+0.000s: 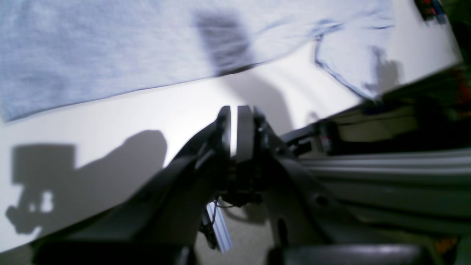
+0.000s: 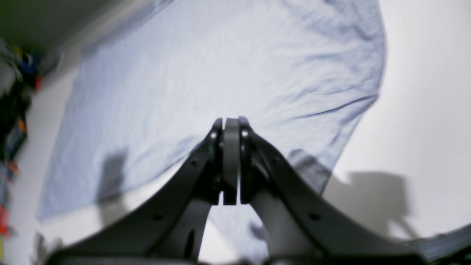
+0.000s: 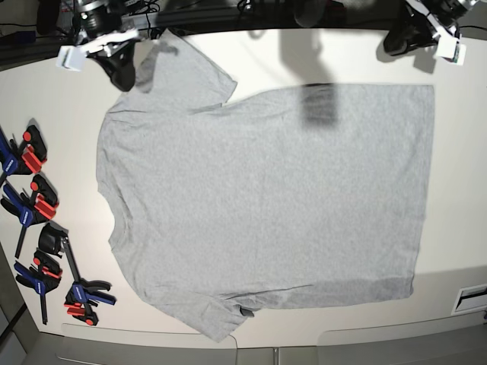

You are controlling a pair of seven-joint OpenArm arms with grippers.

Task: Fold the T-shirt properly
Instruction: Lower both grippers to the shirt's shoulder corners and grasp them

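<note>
Right gripper (image 3: 122,82): shut, nothing held, poised over one sleeve side. Left gripper (image 3: 396,46): narrow, nothing held, above bare white table (image 3: 456,190). Light-grey T-shirt (image 3: 266,198) is spread on the table between them; no lettering is legible.

Bright light falls across the white table (image 3: 464,190), and dark arm shadows lie on the grey T-shirt (image 3: 266,198). Both wrist views are soft and blurred; the base view looks much sharper.
</note>
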